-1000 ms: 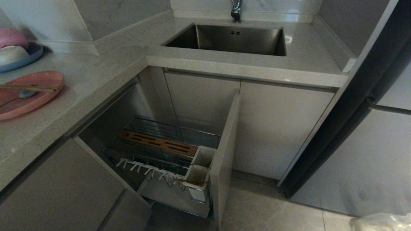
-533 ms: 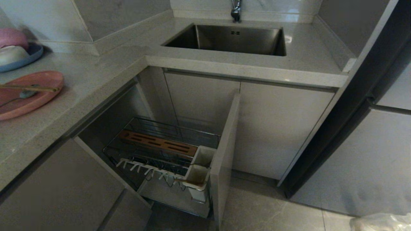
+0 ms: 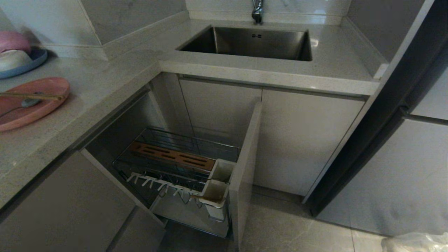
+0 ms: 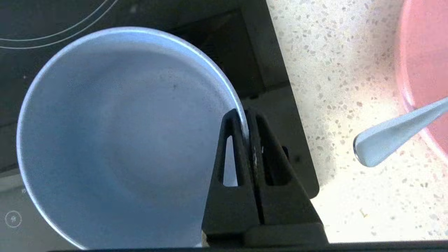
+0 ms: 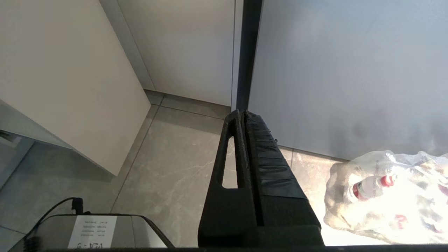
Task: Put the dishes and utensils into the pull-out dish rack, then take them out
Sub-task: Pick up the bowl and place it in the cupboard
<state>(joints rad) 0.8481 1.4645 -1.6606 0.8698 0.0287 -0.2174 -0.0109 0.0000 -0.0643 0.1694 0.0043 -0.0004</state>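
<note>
Bowl (image 4: 115, 140) fills the left of my wrist view, and my left hand (image 4: 246, 122) is clenched on its rim at the right edge, one finger inside the wall, one outside. So the bowl hangs off to the left of my grip and will want to tip that way when lifted, I'd judge. Right of it, a spoon (image 4: 392, 138) handle pokes off the pink plate (image 4: 425, 66) over the speckled worktop (image 4: 336, 87). The rack (image 3: 175, 168) sits pulled out, lower centre of the head view, where neither bowl nor left hand shows. Right hand (image 5: 243, 115) closed, empty, over the floor.
</note>
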